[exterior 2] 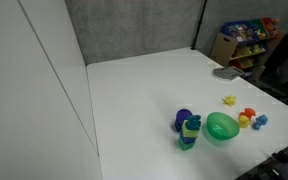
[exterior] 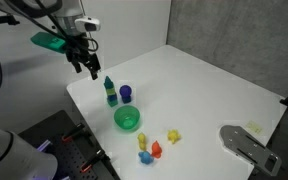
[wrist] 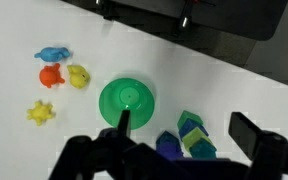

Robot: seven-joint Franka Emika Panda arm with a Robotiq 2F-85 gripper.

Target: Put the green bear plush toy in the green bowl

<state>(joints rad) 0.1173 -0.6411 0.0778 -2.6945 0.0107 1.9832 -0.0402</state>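
Exterior view: high, set back off a corner of the desk (exterior: 214, 90), looking down across it — green bowl (exterior: 127, 120) near the close edge.
Exterior view: raised too, from another side, facing across the desk (exterior 2: 134, 90) toward a grey wall (exterior 2: 134, 25).
Wrist view: close overhead, facing straight down.
Shared: all three take in the bowl and desk around it.

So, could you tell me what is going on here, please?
The Franka arm's Robotiq gripper hangs open and empty above the white table, up and to one side of the green bear plush toy. The toy stands on the table beside a small blue-purple round object and has not yet been picked up. The green bowl sits empty close by, with a few small coloured toys lying past it.
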